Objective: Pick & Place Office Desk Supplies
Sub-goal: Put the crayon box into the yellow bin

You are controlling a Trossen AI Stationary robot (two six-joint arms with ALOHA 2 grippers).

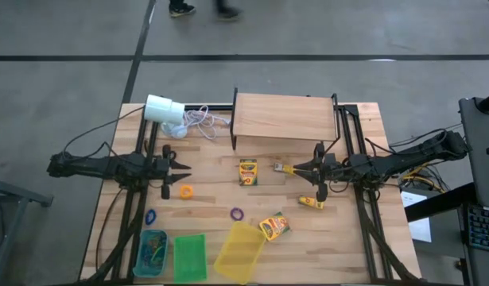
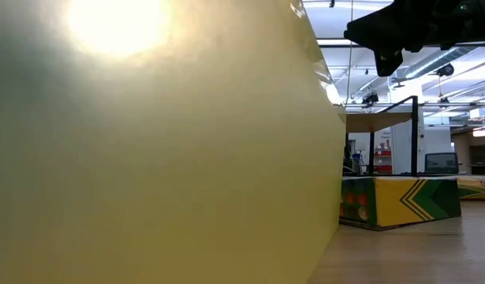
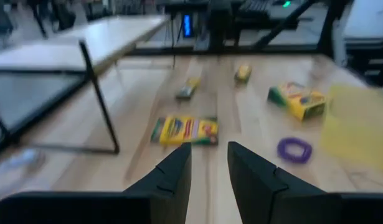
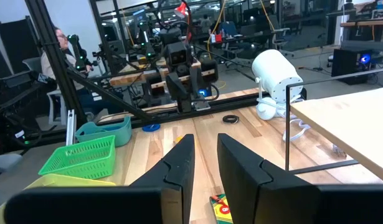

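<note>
Both grippers hover above the table, facing each other, and hold nothing. My left gripper [image 1: 180, 168] [image 3: 208, 163] is open at the left. My right gripper [image 1: 298, 168] [image 4: 205, 155] is open at the right. Between them a crayon box [image 1: 248, 171] [image 3: 185, 130] lies flat on the table. A yellow packet [image 1: 282, 168] [image 3: 188, 88] lies just ahead of the right fingertips. A second packet [image 1: 311, 202] and a second crayon box [image 1: 273, 226] [image 2: 400, 201] lie nearer the front. Orange [image 1: 186, 191], blue [image 1: 151, 216] and purple [image 1: 237, 214] bands rest on the wood.
A wooden shelf [image 1: 284, 119] on black legs stands at the back. A white cylinder [image 1: 164, 109] with a cord lies at the back left. Teal [image 1: 141, 253], green [image 1: 189, 256] and yellow [image 1: 240, 251] trays line the front edge. The yellow tray's wall [image 2: 147, 142] blocks the low view.
</note>
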